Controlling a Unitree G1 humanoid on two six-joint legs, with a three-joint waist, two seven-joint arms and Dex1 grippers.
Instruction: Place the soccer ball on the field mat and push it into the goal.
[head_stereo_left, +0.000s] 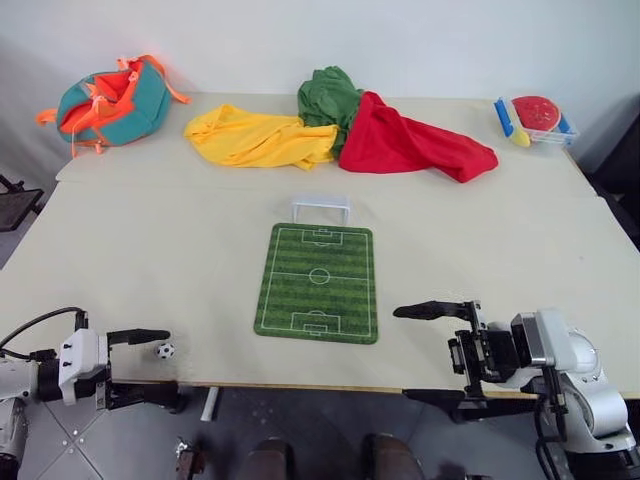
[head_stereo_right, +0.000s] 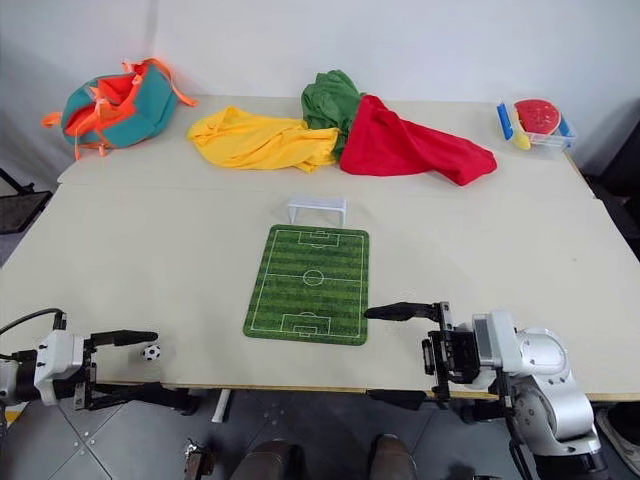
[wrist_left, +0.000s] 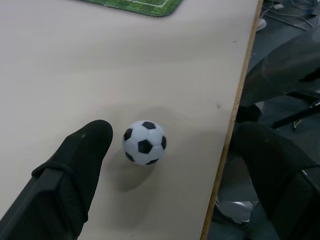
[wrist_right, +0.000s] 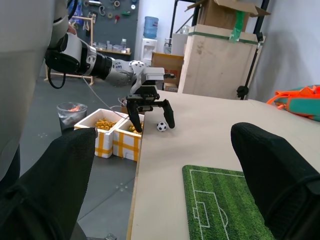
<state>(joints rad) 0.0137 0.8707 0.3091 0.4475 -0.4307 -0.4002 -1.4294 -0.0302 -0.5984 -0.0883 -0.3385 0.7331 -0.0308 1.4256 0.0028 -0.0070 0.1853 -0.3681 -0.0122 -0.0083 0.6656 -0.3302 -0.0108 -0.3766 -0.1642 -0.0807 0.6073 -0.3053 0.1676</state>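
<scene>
The soccer ball (head_stereo_left: 165, 351) lies on the bare table close to its front edge, well left of the field mat (head_stereo_left: 318, 283). My left gripper (head_stereo_left: 172, 367) is open around the ball without touching it. One finger (wrist_left: 75, 170) is over the table beside the ball (wrist_left: 144, 142), and the other finger (wrist_left: 280, 170) hangs past the table edge. The white goal (head_stereo_left: 321, 208) stands at the mat's far short end. My right gripper (head_stereo_left: 403, 353) is open and empty at the front edge, right of the mat, pointing left.
Along the far side lie a teal and orange backpack (head_stereo_left: 108, 100), a yellow cloth (head_stereo_left: 260, 138), a green cloth (head_stereo_left: 328, 98) and a red cloth (head_stereo_left: 410, 145). A clear tray of toys (head_stereo_left: 535, 118) sits far right. Boxes (wrist_right: 112, 135) stand on the floor.
</scene>
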